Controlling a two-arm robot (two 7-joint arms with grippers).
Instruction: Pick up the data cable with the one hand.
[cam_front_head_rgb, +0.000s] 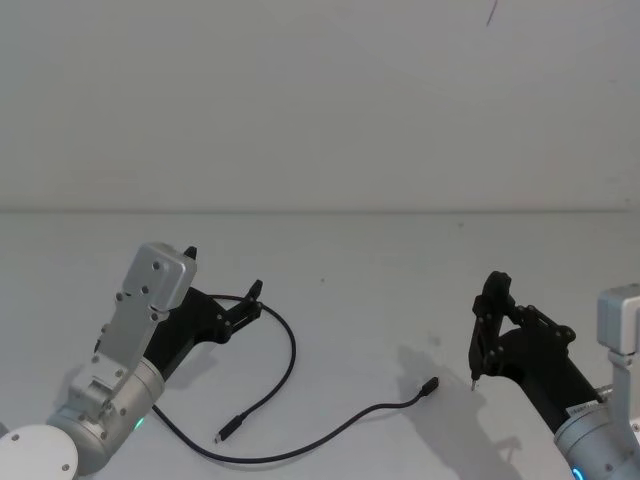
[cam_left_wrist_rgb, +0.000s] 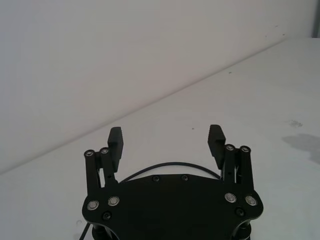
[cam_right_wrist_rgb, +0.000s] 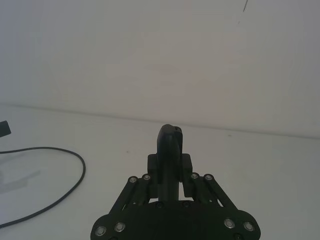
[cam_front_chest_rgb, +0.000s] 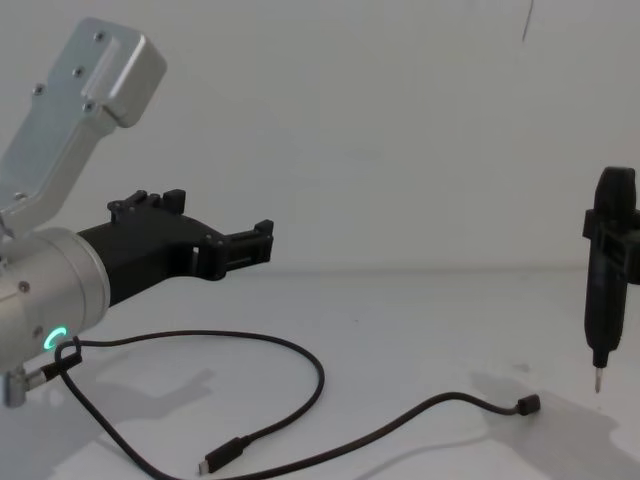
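The data cable (cam_front_head_rgb: 293, 350) lies on the white table as a long thin black loop, one small plug (cam_front_head_rgb: 225, 434) near the front and the other plug (cam_front_head_rgb: 430, 386) towards the right. My left gripper (cam_front_head_rgb: 224, 272) is open and hangs above the cable's left loop, not touching it. In the left wrist view the cable (cam_left_wrist_rgb: 170, 165) curves just below the open left gripper (cam_left_wrist_rgb: 166, 136). The chest view has the left gripper (cam_front_chest_rgb: 220, 215) well above the cable (cam_front_chest_rgb: 318, 385). My right gripper (cam_front_head_rgb: 497, 318) is shut on a slim black tool (cam_front_chest_rgb: 606, 290) with a pin tip, right of the cable.
The white table (cam_front_head_rgb: 380, 270) runs back to a plain white wall. The tool's pin tip (cam_front_chest_rgb: 598, 384) hovers just above the table, close to the cable's right plug (cam_front_chest_rgb: 527, 405). The right wrist view catches part of the cable (cam_right_wrist_rgb: 80, 175).
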